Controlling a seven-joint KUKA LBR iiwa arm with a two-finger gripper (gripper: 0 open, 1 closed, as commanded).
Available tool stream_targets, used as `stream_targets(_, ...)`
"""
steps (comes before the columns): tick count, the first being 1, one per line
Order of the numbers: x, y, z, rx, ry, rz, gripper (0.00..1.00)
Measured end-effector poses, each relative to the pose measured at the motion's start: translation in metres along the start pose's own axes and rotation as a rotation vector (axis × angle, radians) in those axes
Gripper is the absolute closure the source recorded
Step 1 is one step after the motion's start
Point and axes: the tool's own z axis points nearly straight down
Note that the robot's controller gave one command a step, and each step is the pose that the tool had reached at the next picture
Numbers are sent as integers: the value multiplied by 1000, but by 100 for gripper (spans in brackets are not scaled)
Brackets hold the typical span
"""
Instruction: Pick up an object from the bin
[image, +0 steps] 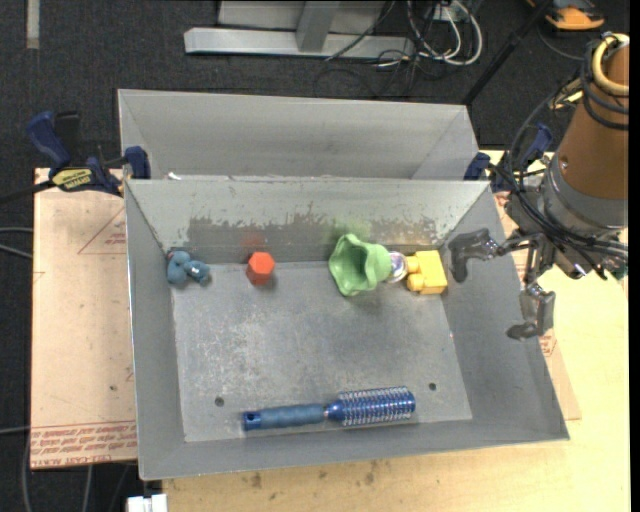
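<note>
Fingers (470, 250) stood wide apart on my gripper (500, 284), with nothing between them, above the sloping right wall of the bin (300, 340). Most of the arm (600, 150) ran off the right edge. A small pale thing (397, 266) sat half hidden between the crumpled green thing (358, 263) and the yellow block (428, 272); I could not tell what it was. The yellow block lay by the back wall, just left of the farther finger, apart from it.
</note>
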Motion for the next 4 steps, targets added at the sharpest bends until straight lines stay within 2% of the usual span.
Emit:
stream_targets(1,-20,77,152,-4,3,66,0)
stream_targets(2,-25,93,257,3,-6,76,0)
stream_targets(3,-25,93,255,3,-5,78,100)
stream_targets(4,-43,96,132,7,-12,75,100)
